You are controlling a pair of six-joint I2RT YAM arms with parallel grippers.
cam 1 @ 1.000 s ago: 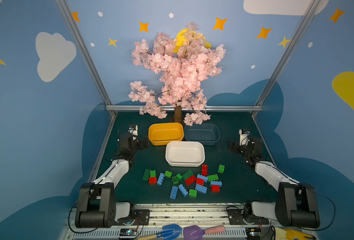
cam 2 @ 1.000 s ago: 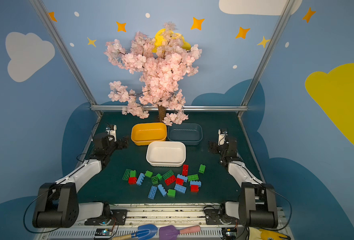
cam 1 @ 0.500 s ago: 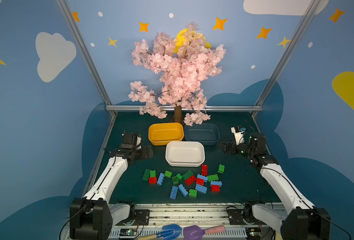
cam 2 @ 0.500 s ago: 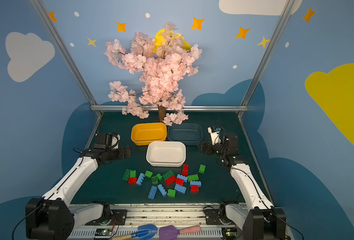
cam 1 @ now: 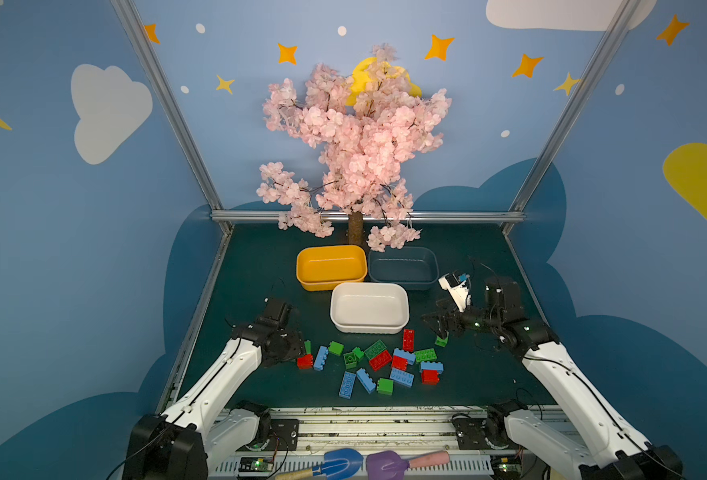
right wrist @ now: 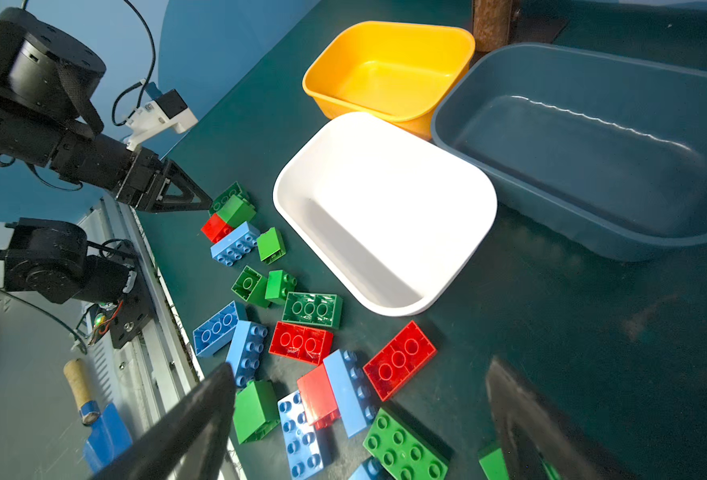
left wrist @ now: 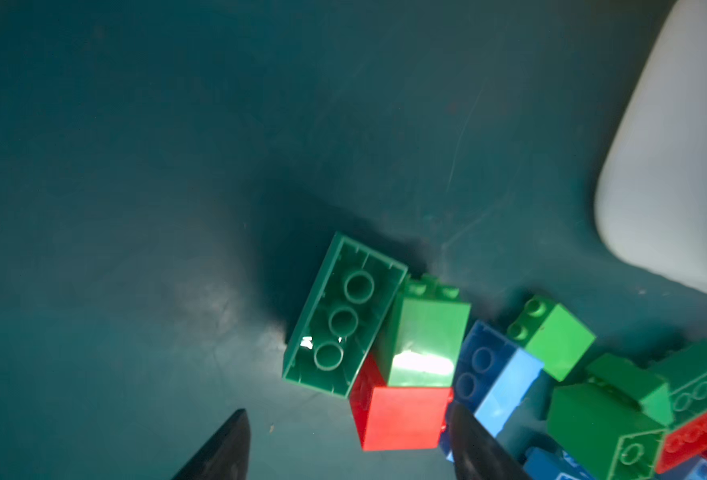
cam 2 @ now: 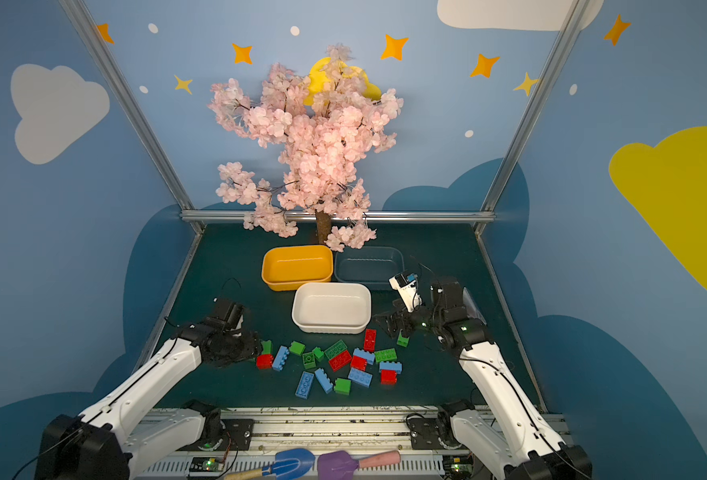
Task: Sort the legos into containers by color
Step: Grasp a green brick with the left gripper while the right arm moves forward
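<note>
Red, green and light blue legos (cam 1: 378, 361) lie scattered on the dark mat in front of three empty containers: yellow-orange (cam 1: 331, 284), slate blue (cam 1: 420, 284) and white (cam 1: 368, 327). My left gripper (left wrist: 347, 415) is low at the pile's left end and open. A red brick (left wrist: 401, 415) sits between its fingers, close to one fingertip (left wrist: 464, 432). A green brick (left wrist: 426, 340) leans on it, beside an upturned dark green oblong (left wrist: 343, 316). My right gripper (right wrist: 364, 415) hovers open over the pile's right end, near a small green brick (cam 1: 441, 341).
A pink blossom tree's trunk (cam 1: 356, 226) stands behind the tubs. Blue (cam 1: 341, 461) and purple (cam 1: 385, 464) toy shovels lie on the front rail. Metal frame posts and blue walls close in the mat on three sides.
Both arms have swung from beside the tubs toward the pile. The left gripper came down at the left end and its jaws narrowed; the right one reached the right end.
</note>
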